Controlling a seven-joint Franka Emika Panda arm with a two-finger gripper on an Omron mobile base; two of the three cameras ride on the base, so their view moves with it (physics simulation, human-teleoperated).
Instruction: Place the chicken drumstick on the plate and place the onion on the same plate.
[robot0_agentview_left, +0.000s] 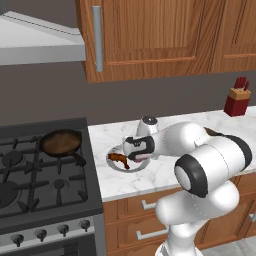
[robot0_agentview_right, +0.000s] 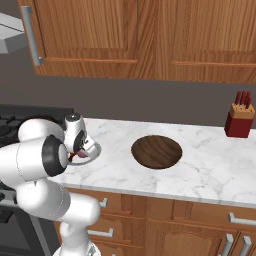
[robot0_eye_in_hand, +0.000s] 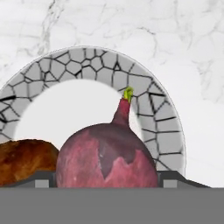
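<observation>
We see the jaws spread wide, one dark tip on each side of the onion (robot0_eye_in_hand: 107, 155), which sits between them over the plate (robot0_eye_in_hand: 148, 94). Whether the tips press on the onion or merely flank it we cannot tell. In the left base view the gripper (robot0_agentview_left: 139, 157) hangs low over the plate (robot0_agentview_left: 114, 162), and the onion (robot0_agentview_left: 139, 158) shows as a pinkish patch under the hand.

The chicken drumstick (robot0_eye_in_hand: 24, 159) lies on the plate, just beside the onion; in the left base view the chicken drumstick (robot0_agentview_left: 119, 159) rests on the half of the plate nearer the stove (robot0_agentview_left: 45, 170).

The plate stands on the marble tabletop (robot0_agentview_left: 165, 125), near its edge by the stove. On the stove, beyond that edge, sits a dark skillet (robot0_agentview_left: 61, 142). Away from the plate, along the tabletop, lies a brown wooden board (robot0_agentview_right: 156, 151), and further still a red knife block (robot0_agentview_right: 238, 121). Bare marble lies between plate and board.
</observation>
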